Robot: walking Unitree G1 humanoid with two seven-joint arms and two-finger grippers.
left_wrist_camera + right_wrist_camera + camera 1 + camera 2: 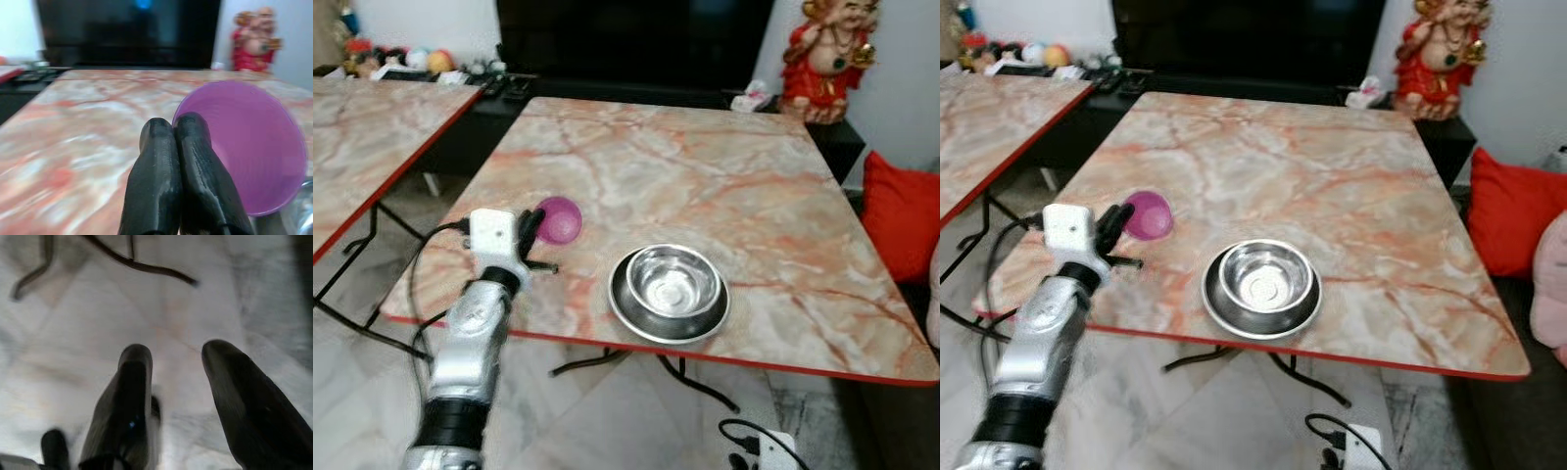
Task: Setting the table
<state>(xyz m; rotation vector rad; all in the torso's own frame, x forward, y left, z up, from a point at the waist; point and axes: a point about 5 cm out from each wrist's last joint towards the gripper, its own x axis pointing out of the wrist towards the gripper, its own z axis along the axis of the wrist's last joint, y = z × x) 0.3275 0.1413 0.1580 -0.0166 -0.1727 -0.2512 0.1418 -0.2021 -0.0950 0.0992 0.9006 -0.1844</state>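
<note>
Left gripper (530, 233) over surface (724, 186) near its front-left edge, fingers pressed together on rim of purple cup (558, 219). Steel bowl (670, 291) sits apart, front centre. Right gripper (176, 382) spread wide above floor (98, 323).

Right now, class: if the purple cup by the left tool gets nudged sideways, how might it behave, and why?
The cup looks like thin plastic, so probably light and easy to shove. It seems tipped on its side with its round mouth showing, and it would likely tilt in the grip. The table looks glossy, but the cup is held above it, so it wouldn't slide. The left tool is shut on its rim.
</note>
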